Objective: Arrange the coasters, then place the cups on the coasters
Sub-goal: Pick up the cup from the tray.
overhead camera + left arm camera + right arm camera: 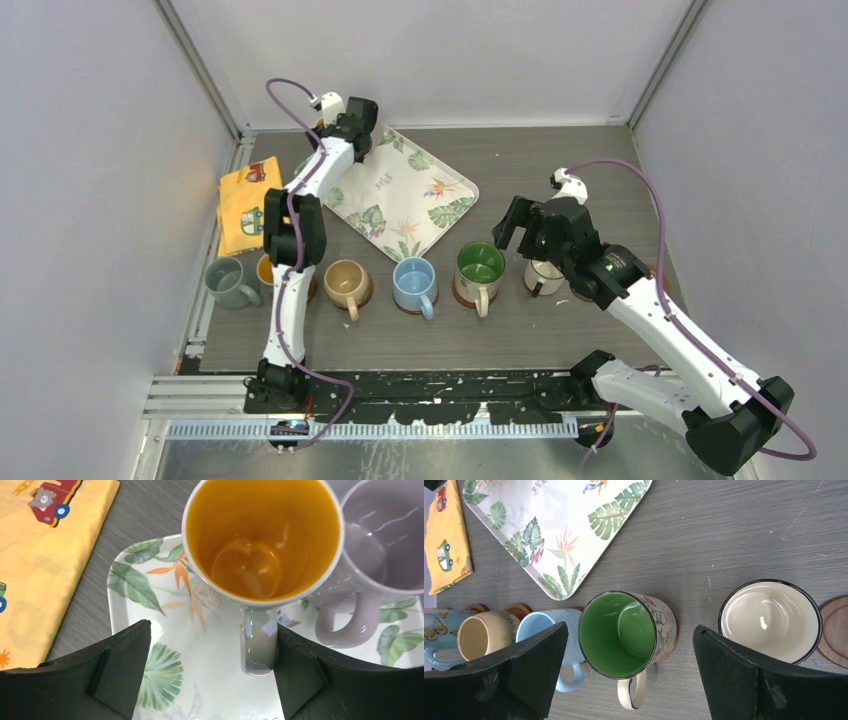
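On the leaf-patterned tray [125, 615] stands an orange-inside cup [260, 535], its handle [258, 645] pointing between the jaws of my left gripper [212, 626]. The handle touches the right finger [300, 675]; the left finger stands well apart, so the gripper is open. A mauve cup [380, 545] stands next to it. My right gripper [630, 627] hangs open above the green-inside cup [616, 632], which sits on a coaster [671, 640]. Grey [228, 282], tan [347, 283], light blue [413, 283], green-inside [480, 268] and cream [545, 275] cups form a front row.
A yellow cloth with cars [247, 205] lies left of the tray [410, 200]. A bare wooden coaster [835, 630] lies right of the cream cup [769, 617]. A butterfly-patterned blue cup [434, 632] stands at the row's left, partly hidden by the left arm.
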{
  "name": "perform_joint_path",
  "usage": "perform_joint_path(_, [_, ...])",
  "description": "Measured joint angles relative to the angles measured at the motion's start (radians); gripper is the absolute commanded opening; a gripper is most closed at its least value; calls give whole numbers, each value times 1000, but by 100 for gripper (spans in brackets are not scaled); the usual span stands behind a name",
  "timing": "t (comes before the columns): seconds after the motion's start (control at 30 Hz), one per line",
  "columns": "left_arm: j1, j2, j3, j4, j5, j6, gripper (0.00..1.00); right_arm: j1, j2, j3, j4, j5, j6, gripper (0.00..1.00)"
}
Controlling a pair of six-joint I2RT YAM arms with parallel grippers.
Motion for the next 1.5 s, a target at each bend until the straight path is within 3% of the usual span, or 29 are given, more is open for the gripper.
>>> perform_joint_path(0.43, [6,-6,-25,-26,120,61,52,0,-7,-14,7,0,3,100])
perform_joint_path(0.7, [8,-6,-21,-44,184,64,23,0,-6,-14,7,7,2,100])
perform_joint_path(0.9, [5,-49,-87,-32,208,55,11,0,5,-13,7,20,-4,100])
perform_joint_path(1.17, [-35,-198,-286,-36,214,36,6,0,14,-6,6,38,-18,100])
perform_joint_path(1.5, [-213,-335,-456,-36,212,10,5,0,14,3,6,61,-24,100])
